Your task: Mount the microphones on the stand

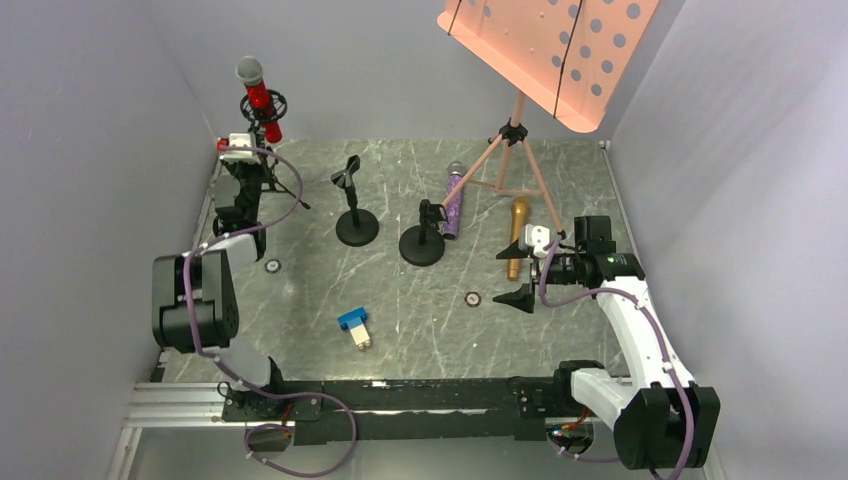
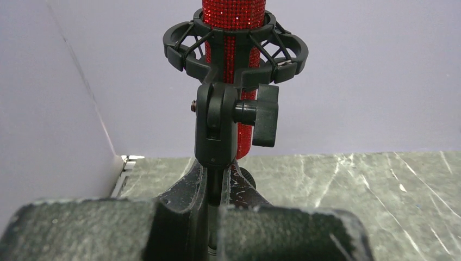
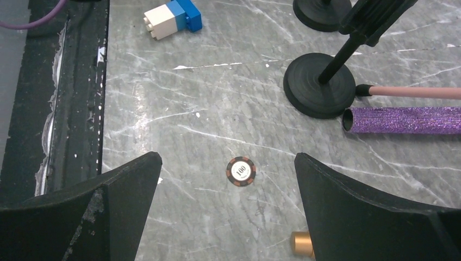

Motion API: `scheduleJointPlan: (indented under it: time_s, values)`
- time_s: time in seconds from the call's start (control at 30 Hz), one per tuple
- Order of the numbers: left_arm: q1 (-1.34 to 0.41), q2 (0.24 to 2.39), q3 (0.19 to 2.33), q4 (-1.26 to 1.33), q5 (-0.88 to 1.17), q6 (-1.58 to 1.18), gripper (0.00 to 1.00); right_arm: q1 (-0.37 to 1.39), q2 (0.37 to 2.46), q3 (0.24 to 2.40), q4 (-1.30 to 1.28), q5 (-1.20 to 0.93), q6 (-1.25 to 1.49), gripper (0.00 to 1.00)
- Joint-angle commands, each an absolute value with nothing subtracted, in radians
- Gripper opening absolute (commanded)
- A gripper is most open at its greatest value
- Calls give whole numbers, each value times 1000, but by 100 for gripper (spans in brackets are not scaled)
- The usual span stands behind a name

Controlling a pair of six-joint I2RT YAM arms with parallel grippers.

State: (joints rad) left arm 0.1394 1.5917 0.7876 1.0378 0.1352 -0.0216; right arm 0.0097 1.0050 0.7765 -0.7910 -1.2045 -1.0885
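Observation:
The glittery red microphone (image 1: pixel 260 98) stands upright in a black shock mount (image 2: pixel 235 50) on a tripod stand at the far left; it also shows in the left wrist view (image 2: pixel 234 13). My left gripper (image 1: pixel 243 168) is shut on that stand's thin pole (image 2: pixel 217 187) just below the mount. The purple microphone (image 1: pixel 453 200) lies on the table beside a black round-base stand (image 1: pixel 421 243); it also shows in the right wrist view (image 3: pixel 402 119). The gold microphone (image 1: pixel 518 232) lies to its right. My right gripper (image 1: pixel 515 274) is open and empty, with the gold microphone's end (image 3: pixel 301 243) by its right finger.
A second round-base stand (image 1: pixel 357 222) with an empty clip stands left of centre. An orange music stand (image 1: pixel 550 50) on a tripod is at the back right. A blue-and-white block (image 1: pixel 355 327) and poker chips (image 1: pixel 472 298) (image 1: pixel 272 266) lie on the table.

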Motion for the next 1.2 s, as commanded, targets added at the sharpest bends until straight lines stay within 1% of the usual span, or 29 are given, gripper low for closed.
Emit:
scheduleJointPlan:
  time_s: [0.0,0.27,0.4,0.43,0.47,0.53,0.57,0.6,0.67,0.77,0.87,0.97,1.03,1.17]
  values:
    - [159,1676,892,1271,165,31,0,6,1026,821,-803,-1224,-1138,99]
    - [167,1764,898,1272,183,7,0,6,1058,831,-822,-1222,-1152,99]
    - [167,1769,873,1287,165,-37,8,7,1057,831,-822,-1218,-1153,99]
    - [167,1767,868,1286,162,-42,13,6,1055,831,-820,-1218,-1150,99]
    - [167,1764,861,1284,161,-45,21,6,1052,830,-819,-1217,-1150,99]
    - [169,1751,849,1278,160,-53,28,6,1047,830,-818,-1216,-1149,99]
    - [169,1744,844,1272,161,-58,34,6,1045,830,-818,-1216,-1149,99]
    - [169,1737,837,1264,161,-61,38,6,1041,830,-818,-1216,-1148,99]
    - [168,1721,818,1256,157,-64,42,6,1035,828,-816,-1216,-1148,99]
    - [170,1691,781,1256,152,-66,53,6,1026,827,-813,-1211,-1146,99]
    - [170,1646,734,1249,158,-71,59,6,1018,827,-814,-1211,-1149,99]
    - [170,1575,672,1222,153,-91,74,6,1009,827,-815,-1212,-1149,99]
    - [170,1512,624,1179,134,-114,83,6,1003,827,-815,-1212,-1150,99]
    - [172,1370,555,996,74,-180,92,6,994,827,-814,-1216,-1150,99]
